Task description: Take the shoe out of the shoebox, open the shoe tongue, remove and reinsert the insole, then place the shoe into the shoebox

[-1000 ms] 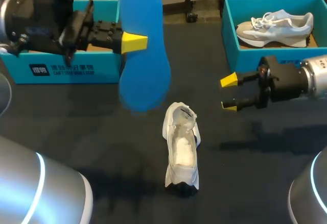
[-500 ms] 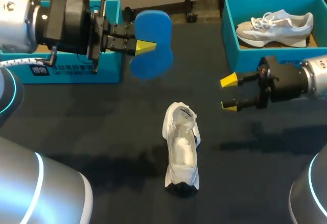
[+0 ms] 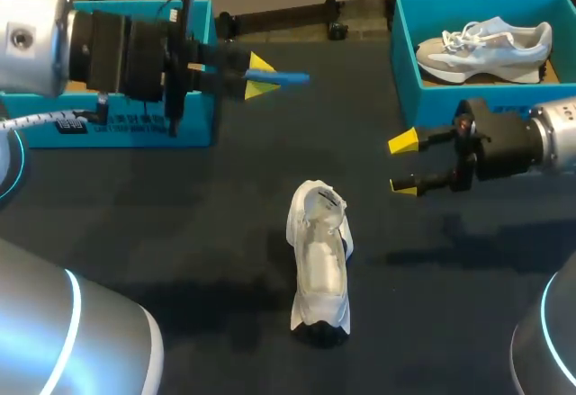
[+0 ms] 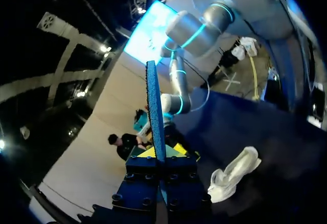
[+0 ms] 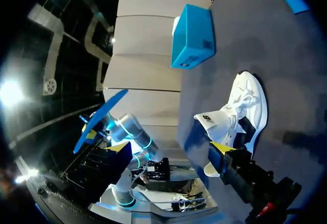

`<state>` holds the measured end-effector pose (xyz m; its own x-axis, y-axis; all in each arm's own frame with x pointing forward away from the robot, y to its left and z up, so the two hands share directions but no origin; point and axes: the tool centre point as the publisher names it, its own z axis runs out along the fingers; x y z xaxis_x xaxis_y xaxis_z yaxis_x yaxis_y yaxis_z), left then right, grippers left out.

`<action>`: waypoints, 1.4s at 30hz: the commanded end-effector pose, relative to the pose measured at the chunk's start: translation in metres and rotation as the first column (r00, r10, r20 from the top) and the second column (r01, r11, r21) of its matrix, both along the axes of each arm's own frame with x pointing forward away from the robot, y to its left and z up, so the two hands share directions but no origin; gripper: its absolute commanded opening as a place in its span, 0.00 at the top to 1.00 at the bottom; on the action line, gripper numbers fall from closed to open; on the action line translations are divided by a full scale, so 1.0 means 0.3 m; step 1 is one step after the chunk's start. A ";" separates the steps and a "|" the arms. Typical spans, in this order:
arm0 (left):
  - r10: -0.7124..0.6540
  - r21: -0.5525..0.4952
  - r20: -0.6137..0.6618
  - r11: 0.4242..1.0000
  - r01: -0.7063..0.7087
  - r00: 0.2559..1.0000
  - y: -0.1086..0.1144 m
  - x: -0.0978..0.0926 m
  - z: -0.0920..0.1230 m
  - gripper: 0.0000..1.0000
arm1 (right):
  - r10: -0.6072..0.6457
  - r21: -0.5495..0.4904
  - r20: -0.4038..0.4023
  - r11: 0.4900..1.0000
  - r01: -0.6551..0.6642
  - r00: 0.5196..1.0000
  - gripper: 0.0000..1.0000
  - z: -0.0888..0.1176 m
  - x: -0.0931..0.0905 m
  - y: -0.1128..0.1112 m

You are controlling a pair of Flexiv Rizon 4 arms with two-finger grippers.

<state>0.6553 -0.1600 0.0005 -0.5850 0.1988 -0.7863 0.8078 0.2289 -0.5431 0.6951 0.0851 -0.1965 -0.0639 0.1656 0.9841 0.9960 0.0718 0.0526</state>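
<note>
**Insole out, shoe standing ready on the table**

From above, the left gripper is clamped on the blue insole near the top middle, beside the shoebox. The white shoe stands near the middle, and the right gripper has its jaws apart. In the left wrist view, the insole is pinched edge-on, probably for sliding in. In the right wrist view, the shoe lies just ahead, probably to be steadied.

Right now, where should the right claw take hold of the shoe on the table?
Probably the side wall near the heel of the shoe, coming from the robot's right, where the open right claw hangs. The shoe stands upright with its opening upward, so that grip leaves it free for the insole.
</note>
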 end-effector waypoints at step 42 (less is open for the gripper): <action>0.041 -0.075 0.930 0.994 0.079 0.365 -0.134 0.128 -0.451 1.00 | -0.002 -0.001 0.001 1.000 0.002 1.000 0.00 -0.001 -0.002 0.004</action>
